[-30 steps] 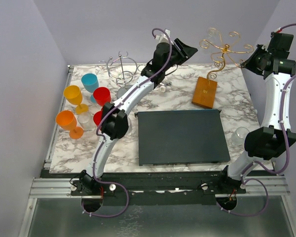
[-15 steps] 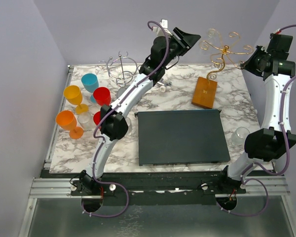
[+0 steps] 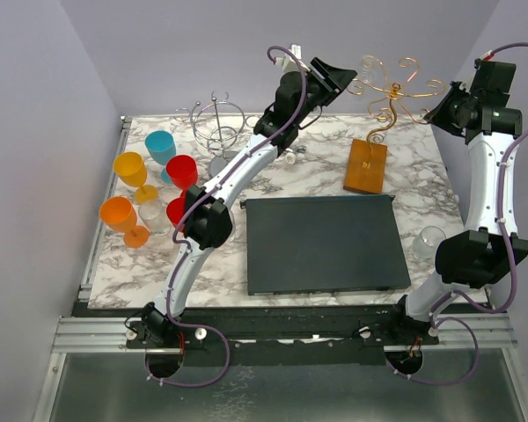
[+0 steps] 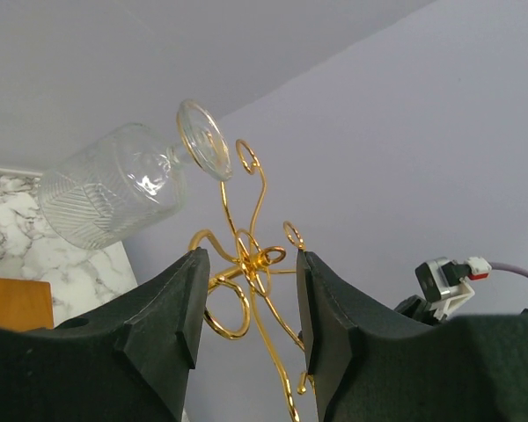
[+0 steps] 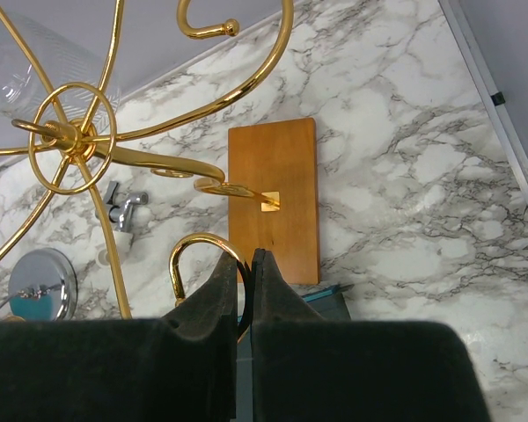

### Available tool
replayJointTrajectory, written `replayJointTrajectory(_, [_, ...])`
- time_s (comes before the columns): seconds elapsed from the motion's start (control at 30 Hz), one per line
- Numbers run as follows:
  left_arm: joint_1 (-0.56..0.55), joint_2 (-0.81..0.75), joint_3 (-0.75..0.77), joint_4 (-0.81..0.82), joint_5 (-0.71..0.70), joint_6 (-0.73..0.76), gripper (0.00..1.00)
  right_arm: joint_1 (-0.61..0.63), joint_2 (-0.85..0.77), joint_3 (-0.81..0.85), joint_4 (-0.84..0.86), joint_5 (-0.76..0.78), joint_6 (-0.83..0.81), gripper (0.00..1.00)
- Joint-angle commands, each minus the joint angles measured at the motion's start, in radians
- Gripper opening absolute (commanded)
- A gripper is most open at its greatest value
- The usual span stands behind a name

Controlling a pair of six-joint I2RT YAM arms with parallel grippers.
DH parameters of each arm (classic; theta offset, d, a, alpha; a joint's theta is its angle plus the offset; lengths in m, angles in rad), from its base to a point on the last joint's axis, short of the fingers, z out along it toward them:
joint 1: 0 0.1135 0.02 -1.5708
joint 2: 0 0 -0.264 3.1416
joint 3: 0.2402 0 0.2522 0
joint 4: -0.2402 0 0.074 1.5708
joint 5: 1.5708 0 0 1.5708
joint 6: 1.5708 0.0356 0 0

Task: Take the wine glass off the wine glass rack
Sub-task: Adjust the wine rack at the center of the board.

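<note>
The wine glass rack has an orange-brown wooden base [image 3: 366, 167] and a gold wire stem with curly hooks [image 3: 392, 89]. A clear patterned wine glass [image 4: 110, 192] hangs tilted from an upper hook, its round foot [image 4: 202, 141] caught in the wire. Its bowl also shows in the right wrist view [image 5: 22, 75]. My left gripper [image 3: 345, 70] is open and raised beside the hooks; in its wrist view [image 4: 251, 264] the gold wire centre [image 4: 251, 259] lies between the jaws, apart from them. My right gripper [image 5: 246, 257] is shut on a lower gold hook [image 5: 189, 249] at the rack's right side [image 3: 435, 111].
A silver chrome wire stand [image 3: 218, 128] stands at the back left. Orange [image 3: 121, 214], yellow [image 3: 130, 166], blue [image 3: 160, 145] and red [image 3: 182, 168] goblets stand at the left. A dark mat [image 3: 323, 243] lies in the middle. A clear glass [image 3: 429, 239] sits at the right edge.
My left gripper has risen. The gold wire top has shifted slightly. My right gripper has stayed on the hook.
</note>
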Motion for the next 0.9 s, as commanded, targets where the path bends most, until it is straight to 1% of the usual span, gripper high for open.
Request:
replayJointTrajectory(0.0, [-0.006, -0.031, -0.026, -0.045, -0.063, 0.02, 0.5, -0.011, 0.025, -0.028, 0.0, 0.117, 0.005, 0.01])
replayJointTrajectory(0.1, [-0.007, -0.042, -0.052, -0.06, -0.089, 0.012, 0.5, -0.012, 0.026, -0.022, -0.004, 0.118, 0.003, 0.0])
replayJointTrajectory(0.23, [-0.007, -0.007, -0.013, -0.056, -0.046, -0.006, 0.5, -0.01, 0.026, -0.025, -0.001, 0.121, 0.002, 0.01])
replayJointTrajectory(0.43, [-0.006, 0.015, 0.004, -0.038, 0.012, -0.037, 0.45, -0.011, 0.027, -0.02, 0.001, 0.124, 0.003, 0.01])
replayJointTrajectory(0.63, [-0.008, 0.018, 0.002, -0.031, 0.046, -0.069, 0.34, -0.01, 0.037, 0.007, 0.0, 0.123, 0.008, 0.01])
replayJointTrajectory(0.7, [-0.009, 0.015, -0.004, -0.031, 0.049, -0.072, 0.27, -0.01, 0.043, 0.023, -0.005, 0.126, 0.009, 0.01])
replayJointTrajectory(0.8, [-0.012, 0.0, -0.024, -0.031, 0.052, -0.077, 0.13, -0.011, 0.056, 0.053, -0.009, 0.134, 0.012, 0.01])
replayJointTrajectory(0.87, [-0.015, -0.019, -0.04, -0.031, 0.051, -0.073, 0.09, -0.011, 0.069, 0.077, -0.012, 0.141, 0.016, 0.01])
